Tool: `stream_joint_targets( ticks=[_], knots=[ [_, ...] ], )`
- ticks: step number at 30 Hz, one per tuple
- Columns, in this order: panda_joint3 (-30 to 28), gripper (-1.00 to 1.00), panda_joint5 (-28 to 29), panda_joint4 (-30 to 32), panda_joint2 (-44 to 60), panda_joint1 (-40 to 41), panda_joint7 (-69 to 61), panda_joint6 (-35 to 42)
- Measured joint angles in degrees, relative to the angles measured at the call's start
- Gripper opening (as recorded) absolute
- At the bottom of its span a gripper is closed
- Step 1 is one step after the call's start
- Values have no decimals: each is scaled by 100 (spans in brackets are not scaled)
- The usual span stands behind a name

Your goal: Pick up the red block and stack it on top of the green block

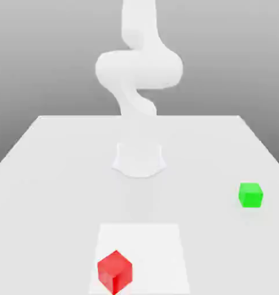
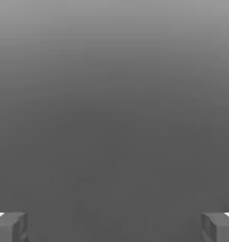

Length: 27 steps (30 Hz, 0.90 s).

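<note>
The red block (image 1: 114, 271) is a small bright red cube resting near the front edge of the table, a little toward the exterior view's left. The green block (image 1: 251, 195), a cube of the same size, sits far off toward the exterior view's right and farther back. In the hand view my gripper (image 2: 114, 228) is open: its two grey fingertips (image 2: 10, 228) stand wide apart with nothing between them, and beyond them there is only plain grey background. The two blocks are well apart from each other, and nothing touches either one.
The white arm (image 1: 138, 69) rises from its round base (image 1: 138, 160) at the middle back of the pale table (image 1: 49, 173). A lighter square patch (image 1: 153, 248) on the tabletop lies under the red block.
</note>
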State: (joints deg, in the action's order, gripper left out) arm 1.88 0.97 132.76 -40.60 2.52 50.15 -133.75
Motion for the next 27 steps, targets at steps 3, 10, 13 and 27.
stream_joint_targets(
  ticks=[3, 10, 13, 27],
  knots=[
    [213, 0, 143, 123, 656, 290, 559, -248],
    [554, 0, 492, 396, 2125, 810, 1822, -794],
    [615, 0, 624, 512, 2753, 955, 2350, -1026],
    [546, 0, 405, 938, 5562, 1151, 3942, -2354]
  ],
)
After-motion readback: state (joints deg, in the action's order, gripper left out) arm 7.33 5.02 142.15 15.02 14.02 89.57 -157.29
